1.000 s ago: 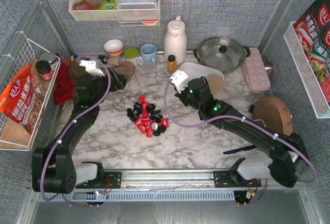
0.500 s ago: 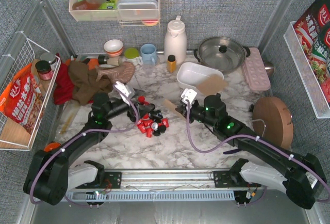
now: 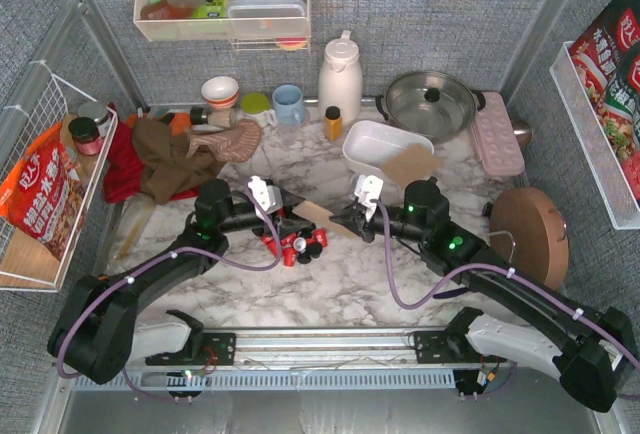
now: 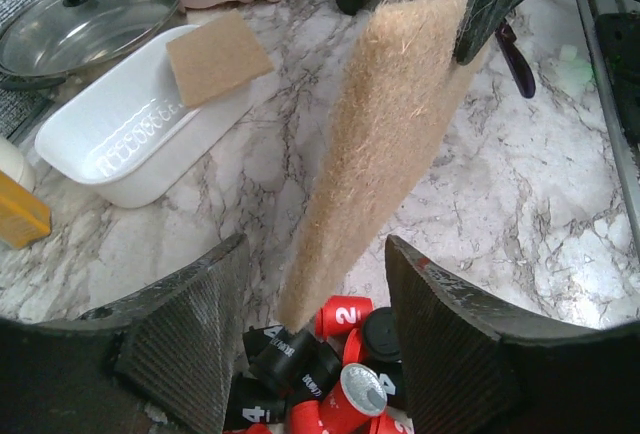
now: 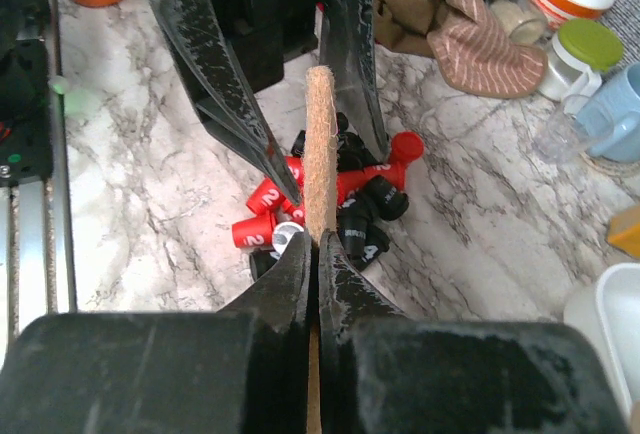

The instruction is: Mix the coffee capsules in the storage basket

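Marble tabletop [image 3: 330, 289] is carrying all coffee capsules [image 3: 298, 242], storage basket [image 3: 378, 146] waiting empty; left gripper [image 4: 315, 254] standing spread, right gripper [image 5: 317, 239] pinching brown pad [image 4: 390, 144].

Board [image 4: 378, 144] across capsules [image 4: 335, 379], pad [image 4: 218, 54] covering just a corner of basket [image 4: 120, 159]

Grey-veined marble tabletop [image 3: 330, 289], grey woven fabric walls [image 3: 420, 14] around.

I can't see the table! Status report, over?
Left gripper open beside the coffee capsules. Right gripper shut on tan pad, on edge over them. Capsules heaped on the table, none in the storage basket; second pad lies on its rim.
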